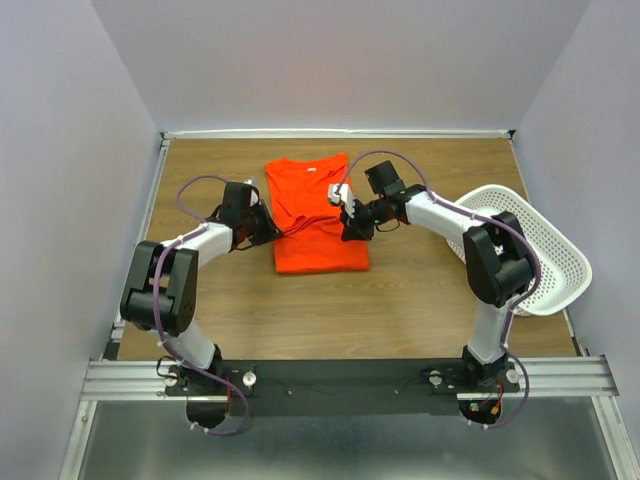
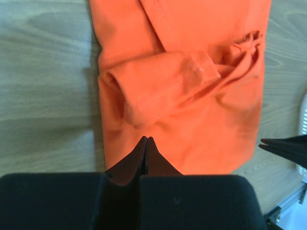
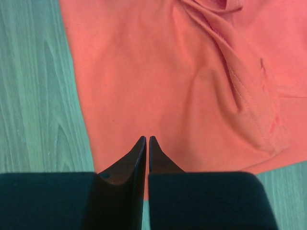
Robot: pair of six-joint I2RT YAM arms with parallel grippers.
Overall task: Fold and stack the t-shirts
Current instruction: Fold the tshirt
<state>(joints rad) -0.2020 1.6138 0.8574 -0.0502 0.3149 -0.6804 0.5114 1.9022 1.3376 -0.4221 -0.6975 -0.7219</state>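
Just above orange t-shirt (image 1: 320, 250) with closed left claw (image 2: 146, 143) and right claw (image 3: 146, 141). Folded in at sleeves; not yet halved or stacked

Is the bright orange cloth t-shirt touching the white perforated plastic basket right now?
Apart. The top external view shows bare wooden table between the bright orange cloth t-shirt and the white perforated plastic basket.
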